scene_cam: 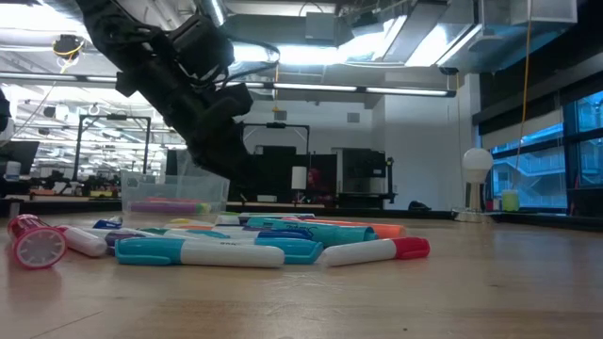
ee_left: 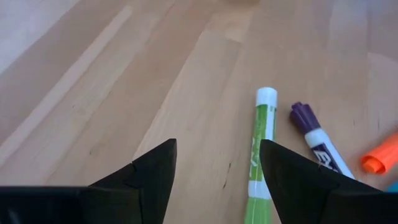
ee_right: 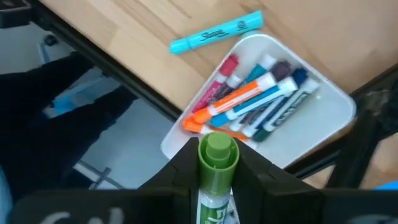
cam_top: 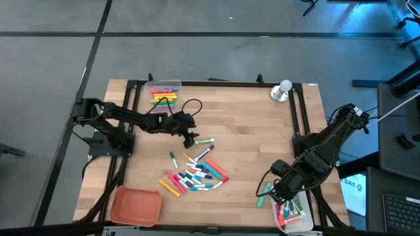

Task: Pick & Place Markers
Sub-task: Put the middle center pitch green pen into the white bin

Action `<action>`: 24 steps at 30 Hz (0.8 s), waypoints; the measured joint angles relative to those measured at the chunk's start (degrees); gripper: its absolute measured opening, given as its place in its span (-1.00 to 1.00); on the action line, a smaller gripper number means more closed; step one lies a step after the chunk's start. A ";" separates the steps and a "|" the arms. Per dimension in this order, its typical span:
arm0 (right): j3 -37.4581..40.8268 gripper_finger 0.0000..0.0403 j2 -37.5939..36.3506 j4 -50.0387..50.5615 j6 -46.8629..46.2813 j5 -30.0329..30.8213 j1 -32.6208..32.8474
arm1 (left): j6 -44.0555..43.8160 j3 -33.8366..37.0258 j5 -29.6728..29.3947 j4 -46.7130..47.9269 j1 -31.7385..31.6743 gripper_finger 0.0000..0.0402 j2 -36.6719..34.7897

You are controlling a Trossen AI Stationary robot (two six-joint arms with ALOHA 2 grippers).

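A heap of coloured markers lies on the wooden table's middle near part and fills the foreground of the low view. My left gripper is open and empty just above the table. A green marker lies flat beside one of its fingers, and a purple-capped marker lies beyond that. My right gripper is at the near right, shut on a green marker over a clear tray that holds several markers. A cyan highlighter lies on the table beside that tray. My right gripper pinches the green marker's barrel between its two fingers. The marker lies across the fingers, and its green cap end faces the wrist camera. The fingers point down at the tray. The marker is lifted clear of the tray and the table.
A clear box with several markers stands at the far left. A small lamp with a white globe on a silver base stands at the far right corner. An orange-red tray lies at the near left corner. Black frame rails run along the table's sides.
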State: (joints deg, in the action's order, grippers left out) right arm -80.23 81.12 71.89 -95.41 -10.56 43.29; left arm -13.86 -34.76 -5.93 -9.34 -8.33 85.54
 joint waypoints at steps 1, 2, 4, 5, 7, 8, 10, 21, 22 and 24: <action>0.00 -0.67 0.00 -0.60 -1.15 -0.06 0.00 | 1.34 0.00 0.00 0.00 0.22 0.13 0.00; 0.00 -0.67 0.00 -0.89 -2.66 -0.20 0.02 | 2.71 0.00 -0.02 -0.05 0.50 0.13 0.00; 0.00 -0.67 0.07 -1.78 -6.06 -1.27 0.45 | 5.49 0.00 -0.02 -0.73 1.20 0.13 0.00; 0.00 -0.67 0.20 -2.35 -6.91 -2.29 0.73 | 6.93 0.00 -0.02 -1.55 1.66 0.13 0.00; 0.00 -0.67 0.58 -1.69 -7.99 -4.31 1.75 | 10.24 0.00 0.00 -3.87 2.54 0.12 0.00; 0.00 -0.67 0.86 -0.49 -8.64 -5.02 2.32 | 12.04 0.00 -0.01 -5.21 2.94 0.12 0.19; 0.76 -0.67 1.22 1.41 -11.43 -6.24 3.53 | 14.83 -0.04 0.06 -8.38 3.55 0.12 1.39; 17.30 -0.54 1.29 -14.19 -28.95 -7.67 5.33 | 14.62 -0.02 2.32 -17.07 5.11 0.12 8.62; 18.17 -0.47 1.29 -14.49 -29.42 -7.87 5.13 | 14.62 -0.02 3.05 -17.06 5.34 0.12 8.70; 19.48 -0.34 1.29 -14.42 -29.66 -9.26 4.83 | 14.62 -0.02 4.71 -16.83 5.56 0.12 8.70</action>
State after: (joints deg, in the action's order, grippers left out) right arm -60.75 82.41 57.46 -125.07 -19.82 48.12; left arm 0.75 -34.79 -1.23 -26.17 -2.77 94.24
